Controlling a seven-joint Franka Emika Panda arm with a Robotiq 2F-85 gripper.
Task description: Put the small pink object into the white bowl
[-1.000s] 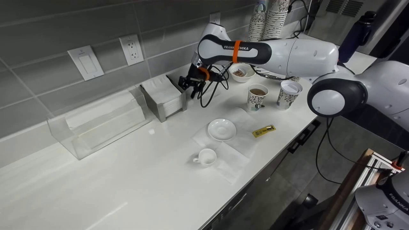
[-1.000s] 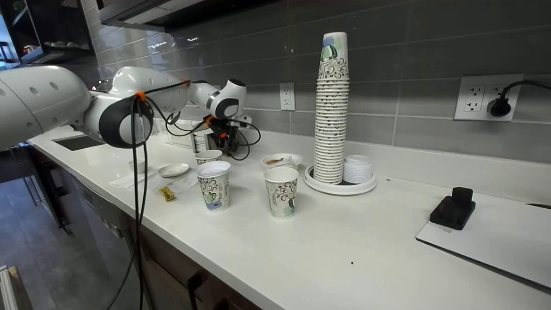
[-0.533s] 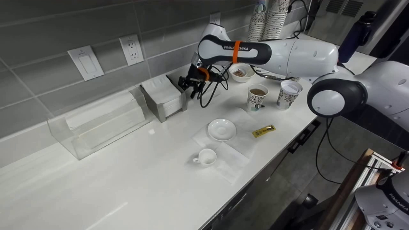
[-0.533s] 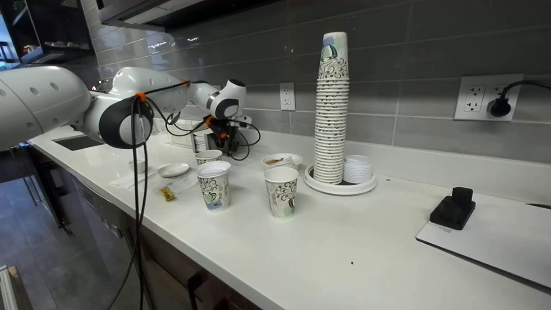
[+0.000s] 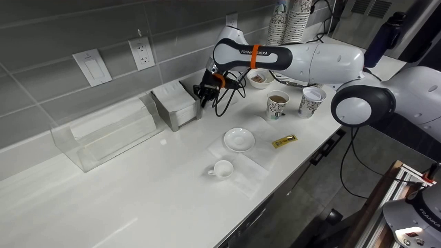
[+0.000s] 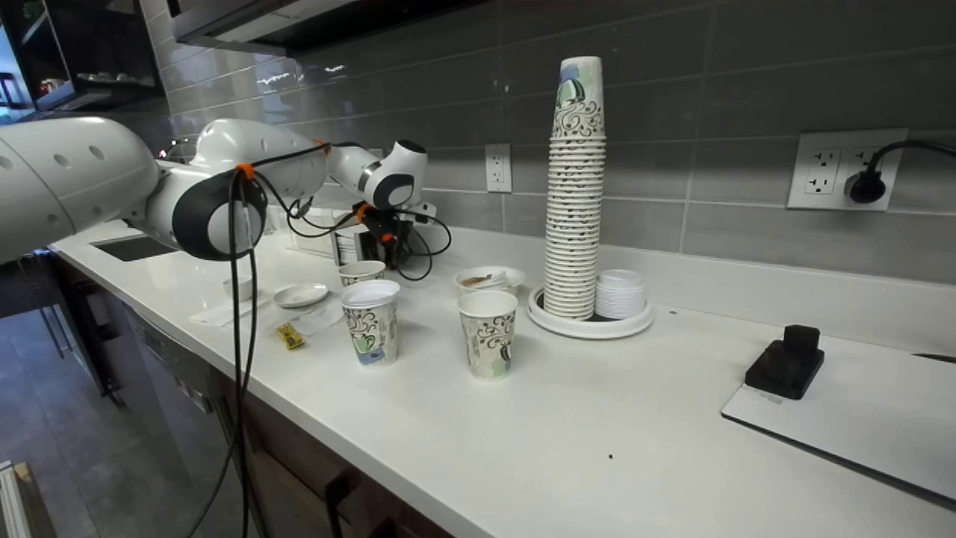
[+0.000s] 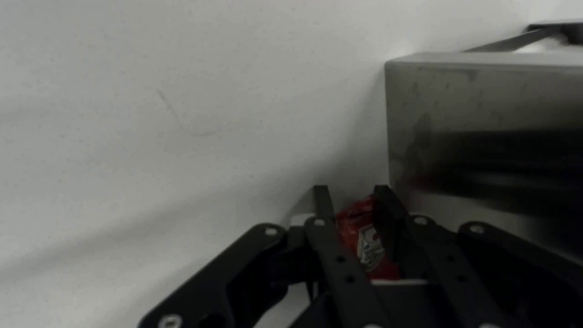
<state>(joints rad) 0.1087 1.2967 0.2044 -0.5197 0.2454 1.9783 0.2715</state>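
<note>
The small pink object shows in the wrist view as a red-pink wrapped packet with a pale label. My gripper has a finger at each side of it, low over the counter. In an exterior view my gripper is down beside the napkin holder, and the packet is hidden there. The white bowl stands behind and to the right of the gripper in that view, with something brown inside. The bowl also shows in an exterior view, partly behind a paper cup.
The grey metal napkin holder is right against the gripper's side; its wall fills the wrist view's right. A drink cup, a white saucer, a small teacup and a yellow sachet stand or lie on the counter.
The gripper's fingers have been closing together since half a second ago. The arm has stayed almost in place; the bowl, cups and saucer have not moved.
</note>
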